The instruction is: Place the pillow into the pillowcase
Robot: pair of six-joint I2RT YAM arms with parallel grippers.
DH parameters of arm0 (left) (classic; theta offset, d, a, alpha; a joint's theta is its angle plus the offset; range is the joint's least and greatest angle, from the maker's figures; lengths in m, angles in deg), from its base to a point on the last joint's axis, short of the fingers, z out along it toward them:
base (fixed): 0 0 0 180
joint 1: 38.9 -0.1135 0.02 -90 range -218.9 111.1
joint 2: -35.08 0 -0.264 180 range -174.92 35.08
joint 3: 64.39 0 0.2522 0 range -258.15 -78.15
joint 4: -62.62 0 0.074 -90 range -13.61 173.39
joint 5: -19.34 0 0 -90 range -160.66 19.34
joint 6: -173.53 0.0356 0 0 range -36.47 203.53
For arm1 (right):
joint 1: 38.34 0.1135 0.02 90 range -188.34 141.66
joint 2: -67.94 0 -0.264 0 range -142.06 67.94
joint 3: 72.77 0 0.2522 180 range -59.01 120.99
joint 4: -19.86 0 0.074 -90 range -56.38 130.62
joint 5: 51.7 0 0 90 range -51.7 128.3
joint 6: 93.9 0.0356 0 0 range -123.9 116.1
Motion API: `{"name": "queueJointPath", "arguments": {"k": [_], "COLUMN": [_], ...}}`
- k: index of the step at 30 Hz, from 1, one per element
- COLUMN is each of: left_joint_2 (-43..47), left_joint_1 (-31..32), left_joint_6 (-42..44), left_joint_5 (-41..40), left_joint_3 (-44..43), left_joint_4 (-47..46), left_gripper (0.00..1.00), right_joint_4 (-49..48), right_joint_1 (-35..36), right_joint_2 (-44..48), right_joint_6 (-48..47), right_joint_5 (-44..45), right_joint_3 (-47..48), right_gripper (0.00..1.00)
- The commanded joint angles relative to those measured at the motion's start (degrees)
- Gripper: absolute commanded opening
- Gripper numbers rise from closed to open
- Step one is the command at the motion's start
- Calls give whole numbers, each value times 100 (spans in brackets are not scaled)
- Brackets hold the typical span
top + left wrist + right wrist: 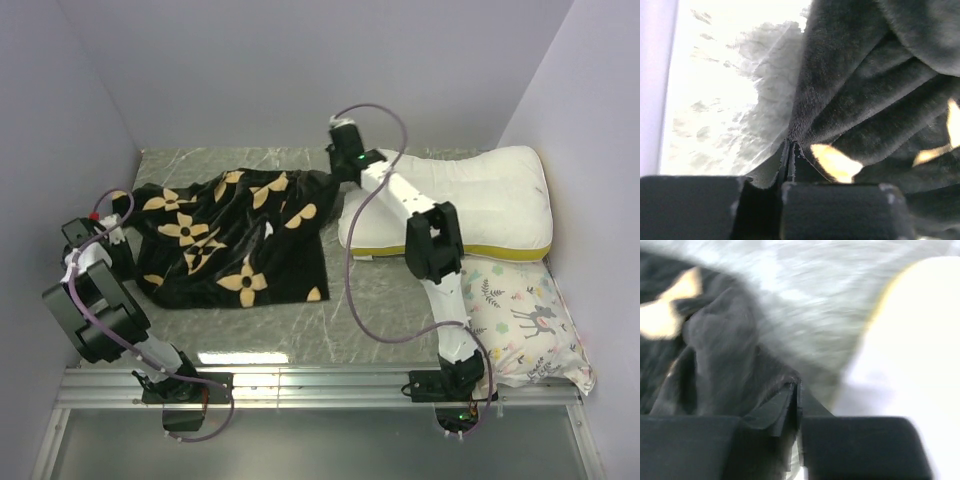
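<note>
Left gripper (786, 181) pinches the pillowcase (225, 240) at its left edge, and right gripper (798, 412) pinches its far-right corner, beside the pillow (480, 195) lying far right. Best lift evenly, stretching the opening taut.

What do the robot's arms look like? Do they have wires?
Both arms are chunky black and white pieces joined together. A thin purple cable loops along the right arm, another along the left arm. Small green lights glow on the right one, a red dot on the left. The jaws are flat black blocks.
</note>
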Motion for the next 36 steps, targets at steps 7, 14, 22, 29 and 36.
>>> {"name": "queueJointPath", "arguments": {"k": [7, 14, 22, 29, 36], "left_joint_2": [1006, 34, -1593, -2877, -3915], "left_joint_1": [585, 1440, 2028, 2047, 1713], "left_joint_6": [661, 221, -403, -1333, -1854], "left_joint_5": [1243, 801, 792, -622, -1248], "left_joint_3": [-879, -1370, -2355, -3312, -5026], "left_joint_4": [747, 79, -203, -169, 297], "left_gripper": [76, 80, 70, 37, 28], "right_joint_4": [735, 777, 418, 1049, 1164], "right_joint_1": [-153, 426, 1454, 1474, 1473], "right_joint_2": [603, 1502, 1687, 1159, 2071], "right_joint_6": [120, -266, -531, -460, -863], "right_joint_5": [-2093, -3603, -3632, -2691, -3295], "right_joint_3": [35, -1337, -3218, -3455, -4817], "right_gripper": [77, 62, 51, 42, 43]}}
